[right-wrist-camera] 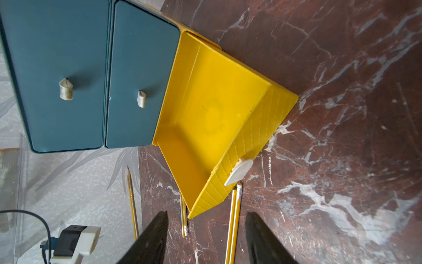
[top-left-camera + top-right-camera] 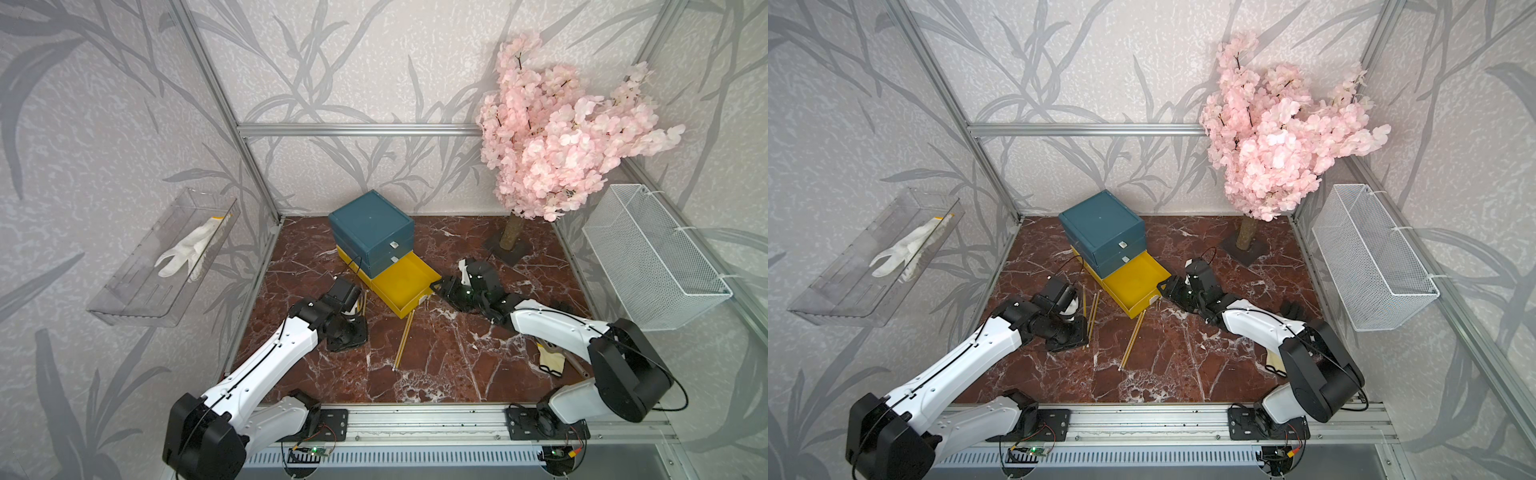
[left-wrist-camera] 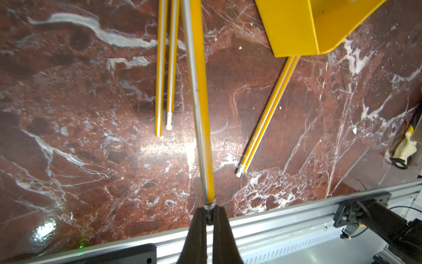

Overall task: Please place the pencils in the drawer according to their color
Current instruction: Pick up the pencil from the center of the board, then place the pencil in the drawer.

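Marble tabletop (image 2: 436,353) w/ the yellow tier (image 1: 212,109) of the drawer (image 2: 370,224) pulled open, left pincer (image 3: 209,214) clenched on just the eraser end of a yellow pencil (image 3: 201,114) beside it, right pincer (image 1: 206,216) released & empty at the tier's front, so imo that pencil could pivot, slip, or clip the wall.

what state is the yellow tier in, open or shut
Open: the yellow tier sticks out past the shut teal tiers, its inside bare.
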Available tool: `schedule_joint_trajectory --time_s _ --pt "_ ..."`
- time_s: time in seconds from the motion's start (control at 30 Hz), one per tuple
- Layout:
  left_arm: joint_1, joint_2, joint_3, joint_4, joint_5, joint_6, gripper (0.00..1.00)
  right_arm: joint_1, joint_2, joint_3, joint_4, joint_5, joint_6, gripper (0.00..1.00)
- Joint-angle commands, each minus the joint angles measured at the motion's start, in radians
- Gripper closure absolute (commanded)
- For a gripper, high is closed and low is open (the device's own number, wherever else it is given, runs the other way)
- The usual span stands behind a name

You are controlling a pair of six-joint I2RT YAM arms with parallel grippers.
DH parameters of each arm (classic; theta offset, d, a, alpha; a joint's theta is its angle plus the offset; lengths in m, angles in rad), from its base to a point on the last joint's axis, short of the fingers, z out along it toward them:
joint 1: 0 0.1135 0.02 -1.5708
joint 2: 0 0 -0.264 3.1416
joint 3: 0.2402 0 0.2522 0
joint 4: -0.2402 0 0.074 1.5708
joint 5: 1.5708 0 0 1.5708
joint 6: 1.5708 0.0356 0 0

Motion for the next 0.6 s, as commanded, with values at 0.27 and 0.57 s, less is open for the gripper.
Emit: schedule_joint_trajectory --time_s 0.27,0.57 --pt "-0.066 0.092 0.081 -0.003 0.119 0.035 1.00 -0.018 0.007 0.029 -0.001 -0.001 0.004 0.42" --pt "-0.091 0.224 0.195 0.045 0.116 0.058 1.00 -0.029 -0.001 0.030 0.002 0.002 0.005 0.42"
